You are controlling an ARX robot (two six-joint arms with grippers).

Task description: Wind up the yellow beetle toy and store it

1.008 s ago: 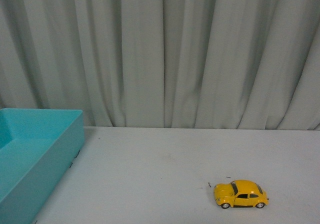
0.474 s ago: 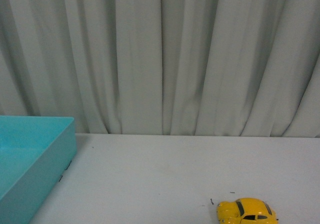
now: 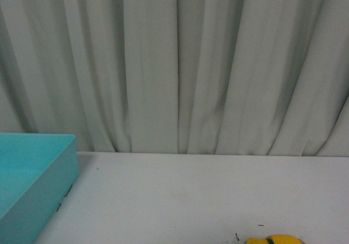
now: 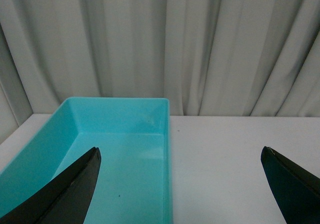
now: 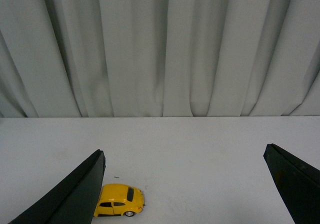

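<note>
- Curtain (image 3: 174, 64): pale grey cloth in soft vertical folds. It fills the whole backdrop in all three views.
- Table (image 3: 191, 195): flat, matt white top with a few small dark specks. It carries everything in play.
- Teal bin (image 4: 117, 99): rectangular, smooth plastic, straight walls, open top, nothing inside that I can see. It sits at the left edge of the table, directly below my left tool, and I take it as the storage place.
- Left tool (image 4: 180, 150): two dark tapered fingers spread wide, nothing between them. It hangs over the bin.
- Right tool (image 5: 185, 150): fingers equally wide apart and empty, held above the table.
- Yellow beetle toy (image 5: 119, 200): glossy rounded shell, dark windows, black sill, silver-hubbed wheels.
  - It stands upright on its wheels on the right side of the table, well apart from the bin.
  - In the right wrist view it lies off-centre, just beside one finger; I judge there is no contact.
  - The front view catches only its roof at the lower edge.
- Step in hand, as I judge it: approach, with nothing gripped and no winding started.
- Next move:
  - centre the right tool over the toy;
  - lower it and close across the flanks. The slick curved shell could slip, so the grip should sit low on the body.
</note>
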